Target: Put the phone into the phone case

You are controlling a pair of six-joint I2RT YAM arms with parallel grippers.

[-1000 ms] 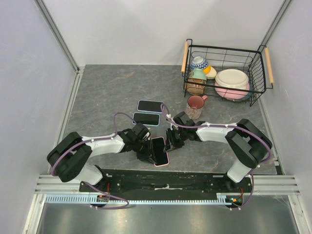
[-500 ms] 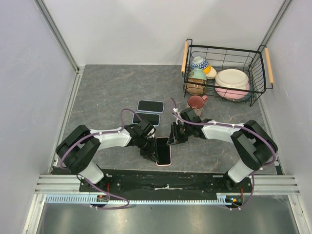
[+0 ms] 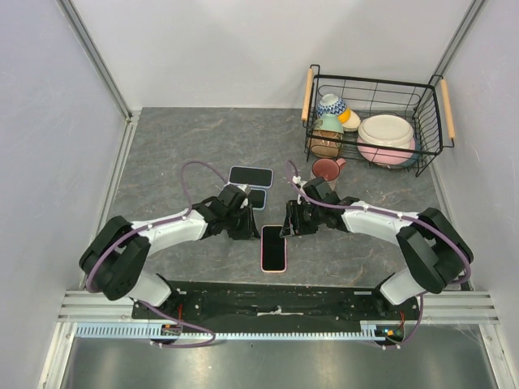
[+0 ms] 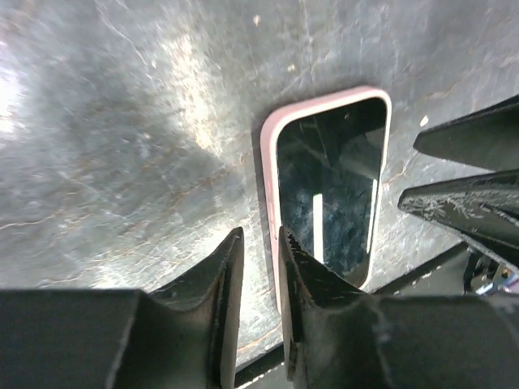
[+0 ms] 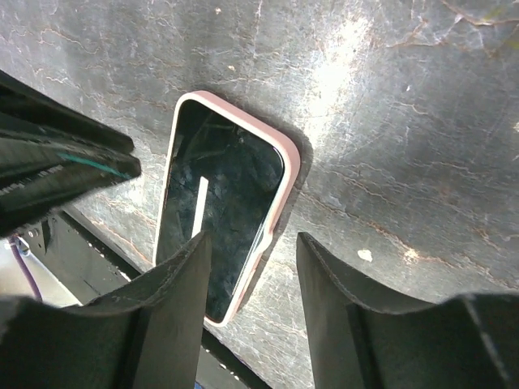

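The phone (image 3: 274, 248) lies flat, screen up, inside the pink case (image 5: 288, 162) near the table's front edge. It also shows in the left wrist view (image 4: 332, 186) and the right wrist view (image 5: 219, 203). My left gripper (image 3: 250, 230) hovers just left of its upper end. In the left wrist view the left gripper (image 4: 259, 241) has only a narrow gap, over the case's left rim, and is empty. My right gripper (image 3: 290, 227) hovers at the phone's upper right. In the right wrist view the right gripper (image 5: 253, 239) is partly open, empty, above the case's right edge.
Two more dark phones (image 3: 250, 176) (image 3: 258, 198) lie behind my left gripper. A pink mug (image 3: 326, 173) stands behind my right arm. A wire basket (image 3: 369, 81) of bowls and plates sits at the back right. The black base rail (image 3: 276, 300) runs just below the phone.
The phone in its pink case was gripped tilted between both grippers; now it lies flat and straight. Both grippers have let go and drawn back away from it.
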